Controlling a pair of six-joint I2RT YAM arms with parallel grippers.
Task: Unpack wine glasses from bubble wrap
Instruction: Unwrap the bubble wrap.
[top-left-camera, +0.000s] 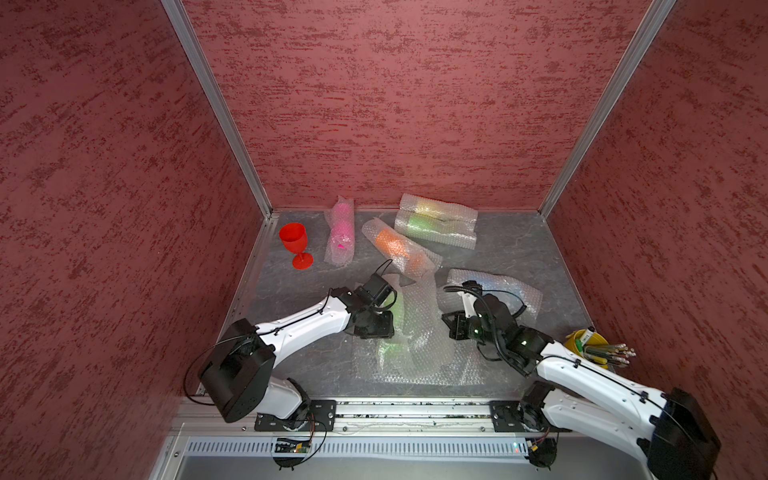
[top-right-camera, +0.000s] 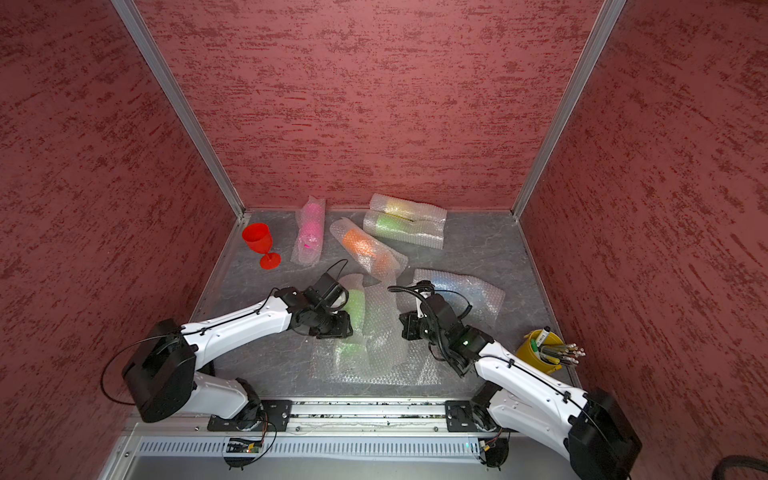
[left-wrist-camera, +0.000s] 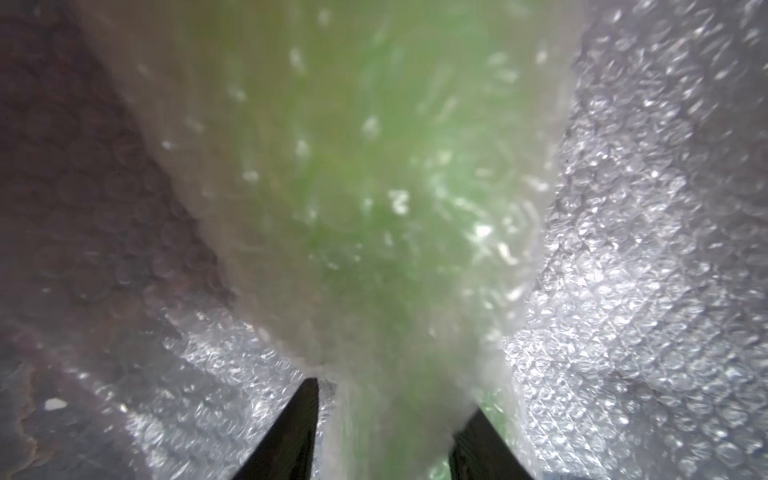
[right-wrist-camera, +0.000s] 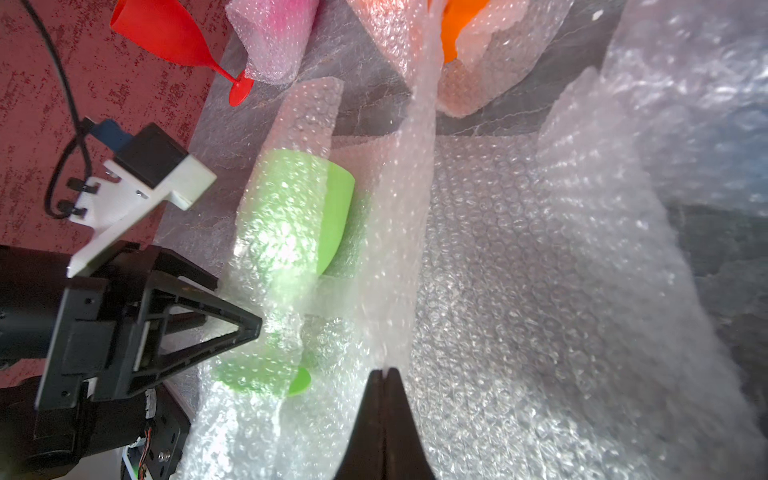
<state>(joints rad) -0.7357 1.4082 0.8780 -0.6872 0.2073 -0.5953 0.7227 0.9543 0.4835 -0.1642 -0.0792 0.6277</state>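
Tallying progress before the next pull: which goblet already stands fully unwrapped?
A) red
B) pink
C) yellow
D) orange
A: the red goblet stands upright and bare, while the pink goblet and orange goblet lie inside bubble wrap.

Robot lab booth: red textured walls (top-left-camera: 395, 104), aluminium corner posts (top-left-camera: 218, 104), grey slab floor (top-left-camera: 507, 253).

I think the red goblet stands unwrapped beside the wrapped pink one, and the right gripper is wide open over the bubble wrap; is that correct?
Not quite: the right gripper is shut, pinching a fold of bubble wrap, as the right wrist view shows. The red goblet does stand unwrapped beside the wrapped pink goblet.
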